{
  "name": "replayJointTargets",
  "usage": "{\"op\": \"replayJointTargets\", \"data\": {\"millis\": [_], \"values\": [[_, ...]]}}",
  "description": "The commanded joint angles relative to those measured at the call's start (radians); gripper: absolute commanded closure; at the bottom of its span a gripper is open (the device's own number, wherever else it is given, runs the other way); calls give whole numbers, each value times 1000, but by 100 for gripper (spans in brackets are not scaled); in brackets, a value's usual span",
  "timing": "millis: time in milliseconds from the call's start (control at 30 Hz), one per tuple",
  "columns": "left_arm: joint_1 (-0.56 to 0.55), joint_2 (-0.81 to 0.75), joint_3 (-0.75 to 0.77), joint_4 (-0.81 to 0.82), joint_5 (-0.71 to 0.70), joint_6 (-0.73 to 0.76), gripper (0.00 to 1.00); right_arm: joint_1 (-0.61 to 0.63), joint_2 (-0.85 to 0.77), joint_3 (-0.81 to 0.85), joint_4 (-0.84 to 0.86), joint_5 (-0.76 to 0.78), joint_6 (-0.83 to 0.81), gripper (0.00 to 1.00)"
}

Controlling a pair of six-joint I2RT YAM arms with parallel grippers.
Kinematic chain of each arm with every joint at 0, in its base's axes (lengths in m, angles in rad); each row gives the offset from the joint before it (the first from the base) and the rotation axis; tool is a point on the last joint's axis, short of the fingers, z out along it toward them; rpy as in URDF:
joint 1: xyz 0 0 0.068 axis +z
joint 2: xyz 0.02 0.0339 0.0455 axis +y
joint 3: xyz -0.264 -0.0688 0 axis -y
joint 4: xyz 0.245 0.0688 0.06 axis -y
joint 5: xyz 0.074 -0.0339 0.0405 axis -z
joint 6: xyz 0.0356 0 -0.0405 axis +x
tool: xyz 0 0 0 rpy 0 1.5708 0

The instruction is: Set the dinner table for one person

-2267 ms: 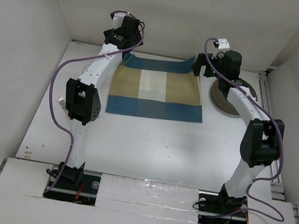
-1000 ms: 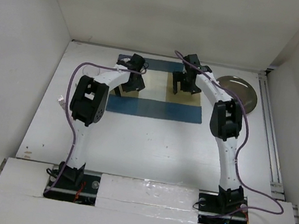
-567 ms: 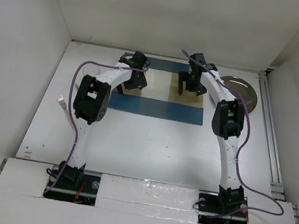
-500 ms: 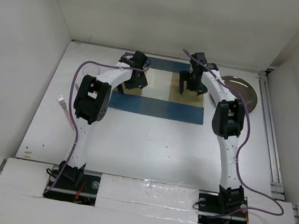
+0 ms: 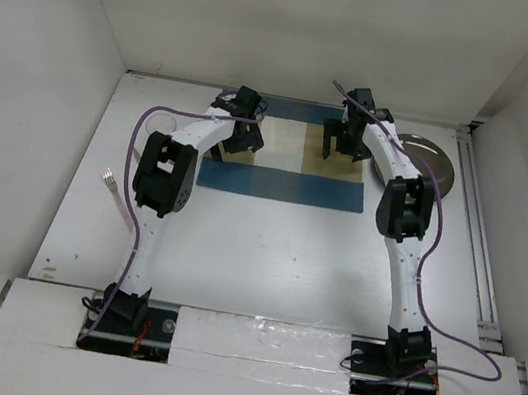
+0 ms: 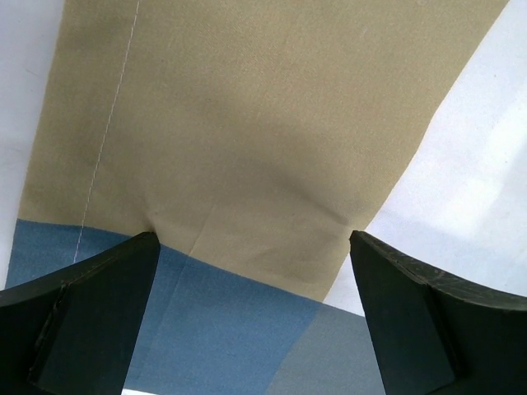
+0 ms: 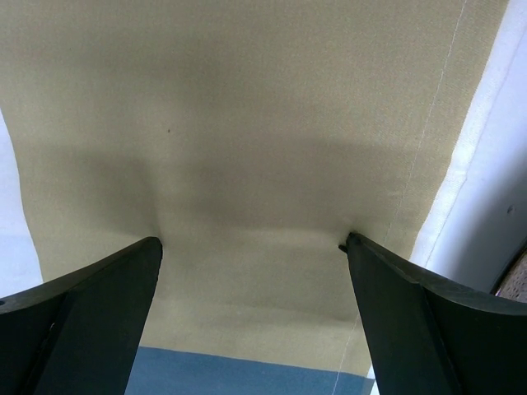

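The blue-and-tan placemat (image 5: 284, 166) lies flat at the far middle of the white dinner table (image 5: 264, 258). My left gripper (image 5: 237, 147) is open, and its fingertips press down on the mat's left tan panel. In the left wrist view (image 6: 254, 239) the cloth (image 6: 247, 123) puckers at both fingertips. My right gripper (image 5: 341, 155) is open, and its tips rest on the right tan panel. The right wrist view (image 7: 254, 241) shows small creases in the cloth (image 7: 247, 99) there. Neither gripper holds anything.
A dark round plate (image 5: 430, 164) lies on the table just right of the mat, close to the right arm; its rim shows in the right wrist view (image 7: 515, 284). A small silver utensil (image 5: 112, 182) lies near the left wall. White walls enclose the table on three sides.
Both arms came down from the mat's far corners onto the cloth, jaws open. Over the last second both grippers and the mat slid a little away and to the right.
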Motion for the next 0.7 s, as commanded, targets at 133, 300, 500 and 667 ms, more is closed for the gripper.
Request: {"op": "replayJointTargets", "data": {"millis": [133, 300, 500, 667], "values": [[1, 41, -11, 7, 61, -12, 1, -6, 22, 8, 3, -51, -24, 0], [1, 7, -2, 7, 61, -12, 1, -6, -50, -39, 29, -51, -24, 0], [1, -54, 26, -11, 52, -12, 1, -6, -113, -16, 29, -51, -24, 0], [1, -64, 96, -43, 32, -12, 1, -6, -136, 38, 20, -51, -24, 0]]}}
